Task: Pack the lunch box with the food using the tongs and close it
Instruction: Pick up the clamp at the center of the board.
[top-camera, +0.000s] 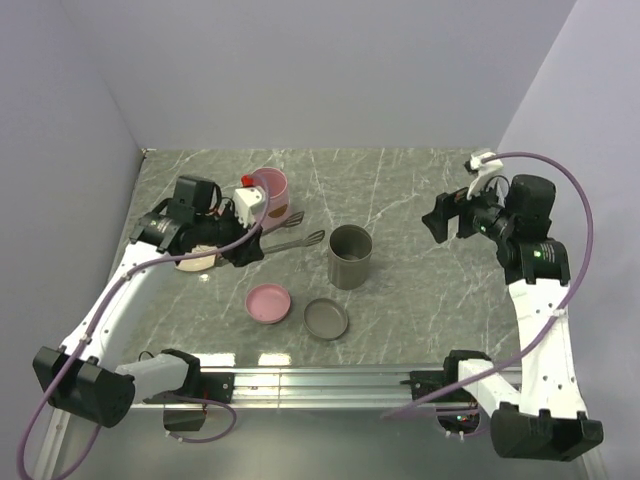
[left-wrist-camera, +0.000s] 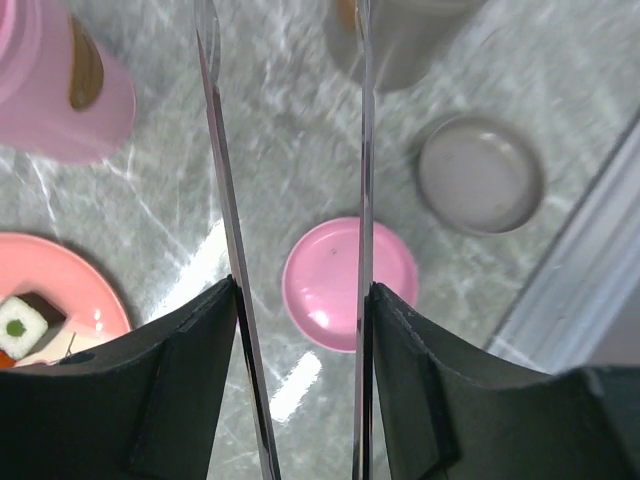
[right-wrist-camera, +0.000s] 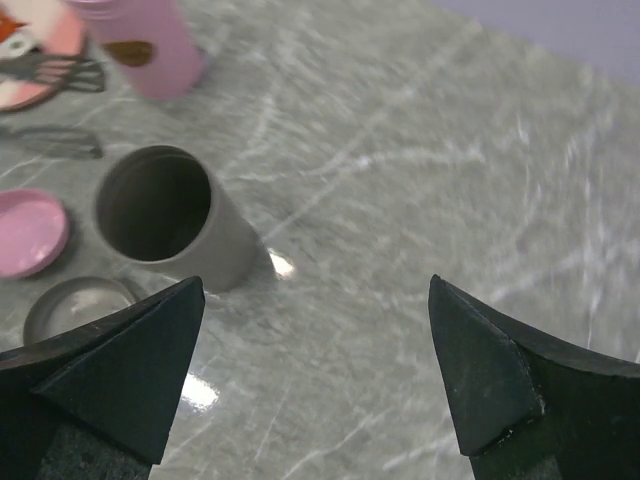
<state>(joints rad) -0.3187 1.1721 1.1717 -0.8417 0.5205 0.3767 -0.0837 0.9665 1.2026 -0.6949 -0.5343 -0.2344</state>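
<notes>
The tongs are clamped between the left fingers, one thin arm against each. Their long axis runs straight out past the fingertips toward the grey cup. The right fingers gape wide, holding nothing.

My tongs run off the top edge of my left wrist view, so their tips are hidden. The plate is cut off at the left edge.
</notes>
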